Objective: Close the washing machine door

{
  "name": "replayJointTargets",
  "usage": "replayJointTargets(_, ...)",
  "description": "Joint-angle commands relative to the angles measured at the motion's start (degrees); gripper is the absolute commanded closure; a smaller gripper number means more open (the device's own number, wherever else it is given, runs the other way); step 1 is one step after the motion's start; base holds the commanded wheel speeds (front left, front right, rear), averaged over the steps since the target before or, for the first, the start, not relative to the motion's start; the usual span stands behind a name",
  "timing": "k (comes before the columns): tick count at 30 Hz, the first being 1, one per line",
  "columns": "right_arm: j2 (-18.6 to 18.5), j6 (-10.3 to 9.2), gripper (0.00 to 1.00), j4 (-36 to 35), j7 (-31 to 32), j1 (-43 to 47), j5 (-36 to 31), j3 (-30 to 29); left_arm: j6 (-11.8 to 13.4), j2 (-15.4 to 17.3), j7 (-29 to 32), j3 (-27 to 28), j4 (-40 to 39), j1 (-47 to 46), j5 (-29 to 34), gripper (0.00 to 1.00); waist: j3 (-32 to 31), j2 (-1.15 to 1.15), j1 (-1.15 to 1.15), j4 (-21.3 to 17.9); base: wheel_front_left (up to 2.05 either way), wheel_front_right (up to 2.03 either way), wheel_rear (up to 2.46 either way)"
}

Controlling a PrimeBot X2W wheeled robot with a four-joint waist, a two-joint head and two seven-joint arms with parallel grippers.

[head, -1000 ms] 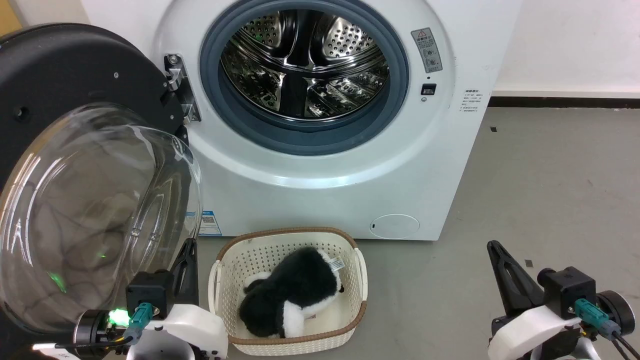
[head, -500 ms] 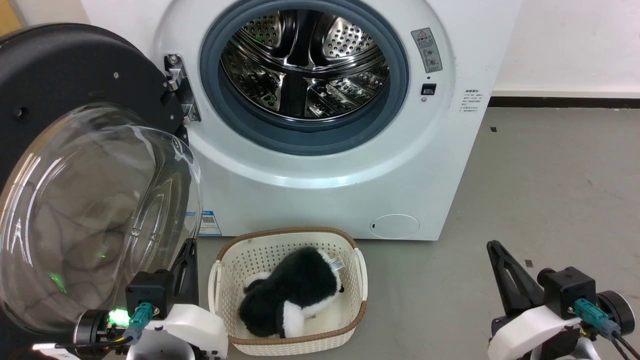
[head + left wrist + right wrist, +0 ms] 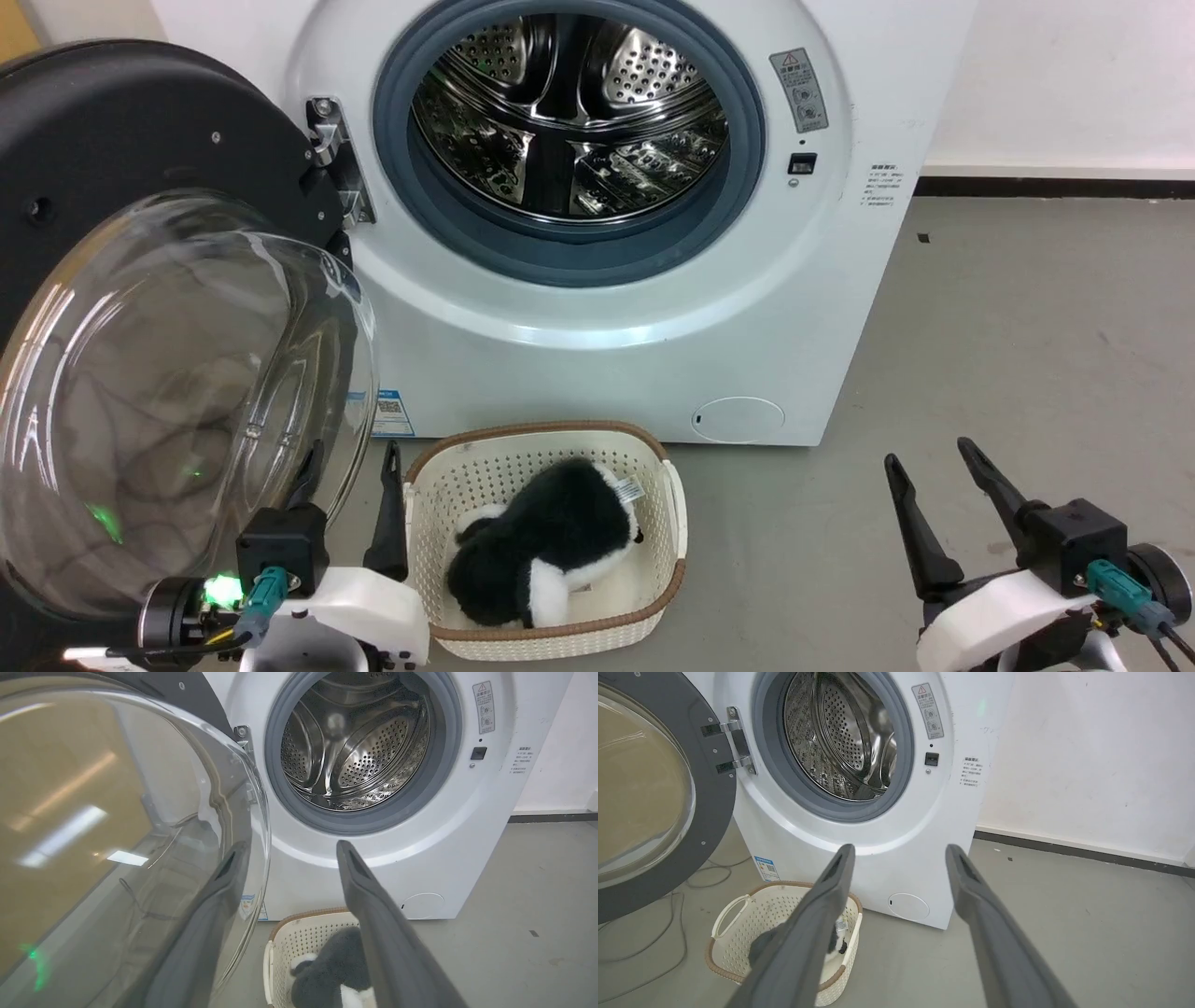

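Closest to us, our left pincer (image 3: 355, 450) stands with its fingers spread and nothing between them, just beside the lower rim of the glass bowl (image 3: 177, 401). One finger shows through that glass, and we cannot tell whether it touches. Our right pincer (image 3: 929, 453) is likewise spread and empty, well apart over the grey floor (image 3: 1027, 355). Between them a cream basket (image 3: 551, 432) sits on the floor with a black-and-white plush toy (image 3: 546, 551) inside.

Beyond, the washing machine door (image 3: 121, 131) hangs wide open at our left, its bowl bulging toward us, carried by a metal hinge (image 3: 336, 163) on the washing machine (image 3: 607, 373). Farthest lies the steel drum (image 3: 569, 121).

We judge the door stiff and fairly heavy, turning only about its hinge, so it wants a push, not a pinch. The glass looks smooth, curved, slippery and breakable, so we would keep off it. We would rather press on the black ring near the free edge, far from the hinge, where leverage is greatest. The basket stands near the door's swing, and we cannot tell whether the door clears it.
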Motion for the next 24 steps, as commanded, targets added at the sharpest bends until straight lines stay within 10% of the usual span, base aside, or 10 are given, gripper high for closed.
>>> replayJointTargets(1, 0.03, 0.00, 0.00, -0.16, -0.59, -0.21, 0.64, -0.23, 0.52, 0.24, -0.51, -0.12, -0.41, -0.53, 0.28, 1.00, 0.04, 0.00, 0.00, 0.09, 0.00, 0.00, 0.00)
replayJointTargets(24, 0.09, 0.01, 0.00, 0.28, -3.34, -0.86, 3.35, -1.47, 2.06, 5.60, -3.27, 4.30, -10.53, -8.57, -2.14, 1.00, 1.59, 0.00, 0.00, 4.42, 0.00, 0.00, 0.00)
